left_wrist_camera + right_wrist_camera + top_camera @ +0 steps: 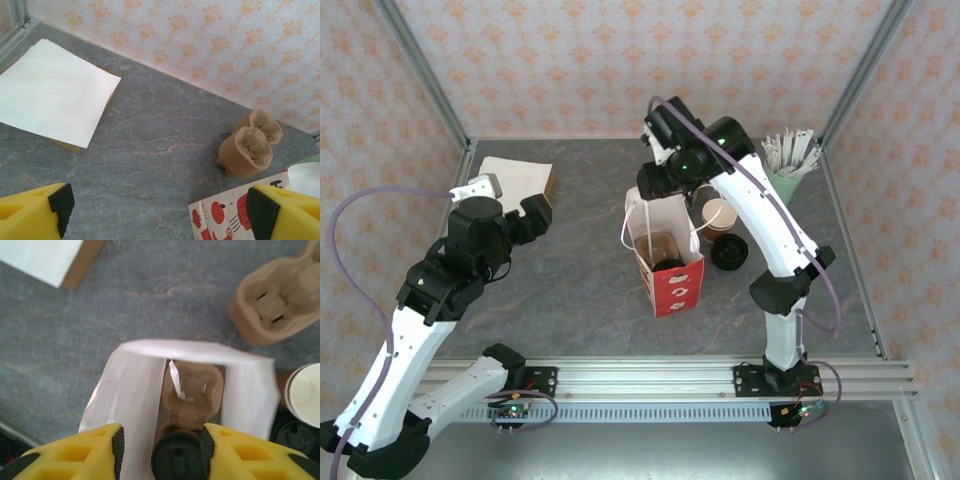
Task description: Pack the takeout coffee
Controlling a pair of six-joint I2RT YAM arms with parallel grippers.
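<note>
Coffee cup point(176, 458) down in the bag point(132, 400), right claw point(162, 432) spread above it.
The right wrist view looks straight into the open bag. The black-lidded coffee cup sits in one socket of the tray point(192, 390) inside, and the other socket is bare. The yellow fingers point(100, 450) stand apart on either side, seemingly above the bag's mouth, gripping nothing. From overhead the lid shows uncovered inside the bag, which stands upright on the tabletop point(570, 270). The placing step looks all but finished. The next move calls for a straight lift clear of the paper walls and handles, so the bag is not tipped. The left claw point(161, 204) hangs with its fingers apart over bare tabletop near the napkins point(55, 92), holding nothing. An open white-rimmed cup point(720, 215) and a loose black lid point(730, 252) stand just beside the bag.
</note>
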